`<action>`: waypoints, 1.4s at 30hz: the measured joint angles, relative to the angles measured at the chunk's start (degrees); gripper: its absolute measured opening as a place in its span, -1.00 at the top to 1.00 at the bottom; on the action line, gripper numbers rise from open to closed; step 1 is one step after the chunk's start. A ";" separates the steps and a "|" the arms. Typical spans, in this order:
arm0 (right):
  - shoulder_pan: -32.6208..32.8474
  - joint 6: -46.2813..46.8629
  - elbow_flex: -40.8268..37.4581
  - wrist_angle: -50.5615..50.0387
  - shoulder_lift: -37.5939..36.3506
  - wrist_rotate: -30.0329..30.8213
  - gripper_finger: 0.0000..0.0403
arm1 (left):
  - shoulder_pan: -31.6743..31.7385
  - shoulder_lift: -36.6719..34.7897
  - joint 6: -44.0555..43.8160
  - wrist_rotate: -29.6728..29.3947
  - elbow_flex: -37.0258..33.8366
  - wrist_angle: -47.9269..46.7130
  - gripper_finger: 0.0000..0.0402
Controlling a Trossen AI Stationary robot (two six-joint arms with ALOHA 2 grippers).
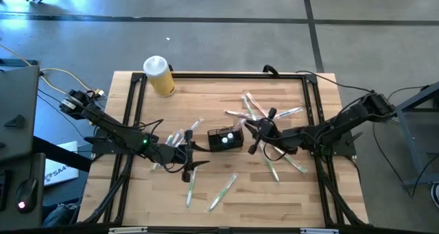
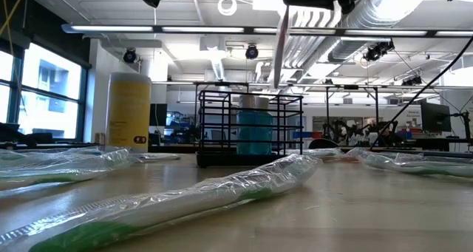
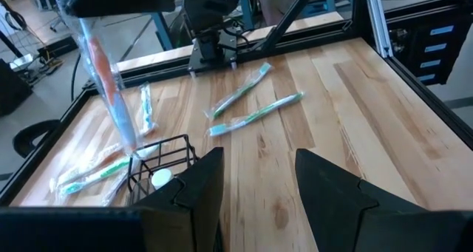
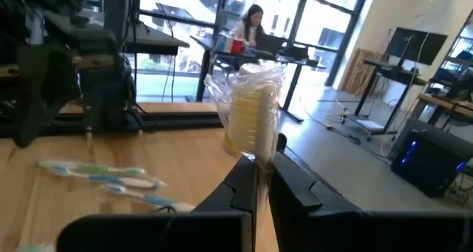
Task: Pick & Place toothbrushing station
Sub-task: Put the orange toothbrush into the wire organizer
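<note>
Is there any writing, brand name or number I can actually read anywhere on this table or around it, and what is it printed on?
"SAA": the only legible letters, on a white sheet lying beside the table under the left arm; the rest is cut off.
Yellow cylinder: a small dark mark low on its front, too blurred to read.
Wrapped toothbrushes: no readable print on the wrappers.
Black mesh caddy: no label visible.

Matt wood table (image 1: 288, 186), black wire caddy (image 1: 225, 140), glossy plastic-wrapped toothbrushes (image 1: 223, 191).
</note>
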 joint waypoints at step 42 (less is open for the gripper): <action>-8.13 20.36 -0.07 -4.29 10.72 -12.04 0.95 | 0.00 0.00 -0.01 0.04 0.00 -1.09 0.19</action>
